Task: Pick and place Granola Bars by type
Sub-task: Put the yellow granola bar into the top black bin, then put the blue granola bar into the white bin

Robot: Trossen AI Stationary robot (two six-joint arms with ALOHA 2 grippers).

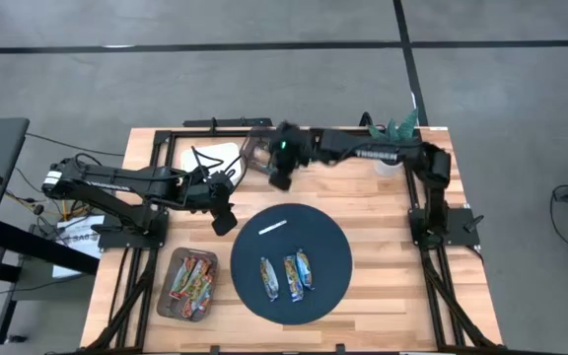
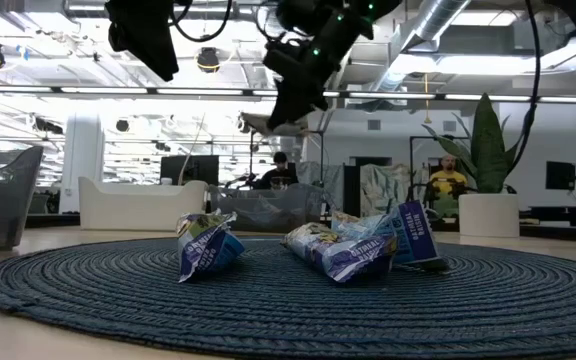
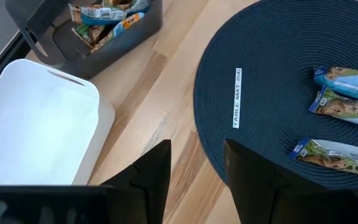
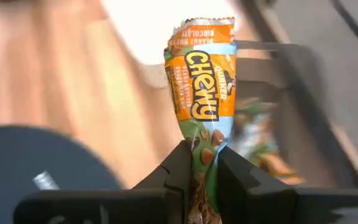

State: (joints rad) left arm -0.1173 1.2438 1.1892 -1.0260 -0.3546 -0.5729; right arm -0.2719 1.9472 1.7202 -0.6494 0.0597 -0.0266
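Two arms here, and only one has anything in it. Using the round mat (image 1: 338, 258) as the landmark and going left to right: off its left edge sits a dark bin (image 1: 164, 301) already holding orange-wrapped bars (image 1: 191, 282). The left gripper (image 1: 226, 221) hovers just off the mat's upper-left rim, fingers apart, empty. On the mat itself lie three blue bars (image 1: 286, 276) side by side, long axes running roughly front to back, with a thin white label strip (image 1: 272, 228) behind them. Behind the mat's far edge, the right gripper (image 1: 281, 179) is up in the air, pinched tight on an orange bar (image 4: 201, 87).

The relation that matters, I'd guess: that orange bar belongs in the other dark bin, which lies at the back of the table, just left of the right gripper, so the carry is short.

View differences: the right wrist cam shows the bar standing lengthwise out of the fingers, gripped by its lower end, which the top cam hides completely. The left wrist cam shows a white bin (image 3: 39, 130) and another dark bin (image 3: 129, 28) with bars behind the mat.
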